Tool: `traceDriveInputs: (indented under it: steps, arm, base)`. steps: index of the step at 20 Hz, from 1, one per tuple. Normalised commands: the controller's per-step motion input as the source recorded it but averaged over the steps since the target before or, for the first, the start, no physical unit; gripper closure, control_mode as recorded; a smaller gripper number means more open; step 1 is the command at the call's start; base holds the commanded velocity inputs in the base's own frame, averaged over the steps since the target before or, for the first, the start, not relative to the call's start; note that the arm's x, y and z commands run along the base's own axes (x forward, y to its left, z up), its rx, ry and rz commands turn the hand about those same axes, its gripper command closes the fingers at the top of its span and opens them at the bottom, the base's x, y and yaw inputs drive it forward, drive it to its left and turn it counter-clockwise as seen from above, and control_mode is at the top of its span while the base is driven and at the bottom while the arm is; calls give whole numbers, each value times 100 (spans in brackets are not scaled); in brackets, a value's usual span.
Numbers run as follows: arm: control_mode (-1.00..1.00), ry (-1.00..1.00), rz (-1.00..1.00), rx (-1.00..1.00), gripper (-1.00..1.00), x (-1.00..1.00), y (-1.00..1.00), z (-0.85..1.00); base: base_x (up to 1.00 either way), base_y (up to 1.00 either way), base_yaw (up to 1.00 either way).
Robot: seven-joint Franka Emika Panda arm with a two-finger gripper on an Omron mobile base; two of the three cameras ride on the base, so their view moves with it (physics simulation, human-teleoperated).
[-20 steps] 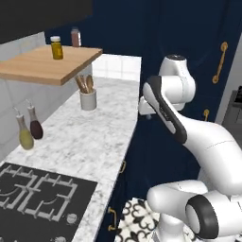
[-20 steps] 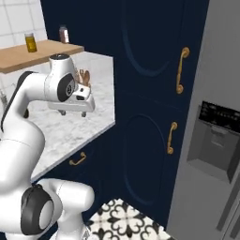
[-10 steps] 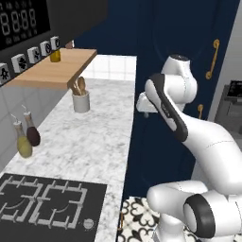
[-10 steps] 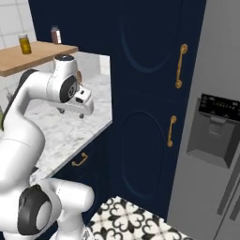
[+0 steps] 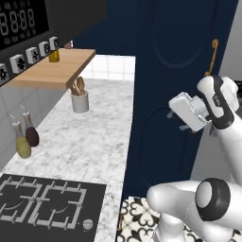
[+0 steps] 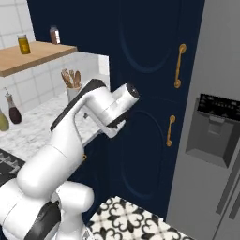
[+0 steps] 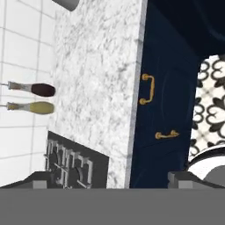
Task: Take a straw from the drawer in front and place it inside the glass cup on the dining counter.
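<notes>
Worktop desk: marble, running up the left of the left base view; it is carrying two bottles, a utensil crock and a black hob at lower left.
Drawer fronts: in the hand view, two brass handles are sitting right of centre on the navy face below the marble edge; both look closed, and I cannot tell which holds the straw.
Gripper: jaws are standing released and wide apart, carrying nothing; the tips are rising at the bottom edge of the hand view.
Risk, judged: the gripper is hanging well apart from either handle, so a misaligned reach could strike the marble edge or slip off the thin handle.
Straw: presumably shut inside a drawer.
</notes>
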Motion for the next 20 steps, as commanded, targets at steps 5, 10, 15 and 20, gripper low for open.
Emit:
traceDriveInputs:
  steps: [5,10,15,20]
  arm:
    - [-100,0,0,54,-100,4,-37,-79]
    - [-100,0,2,40,-100,11,-1,-95]
    - [-100,0,3,23,-100,15,18,-90]
    - [-100,-15,2,1,-100,10,38,-61]
  base:
    - [0,0,0]
    - [0,0,0]
    - [0,0,0]
    - [0,0,0]
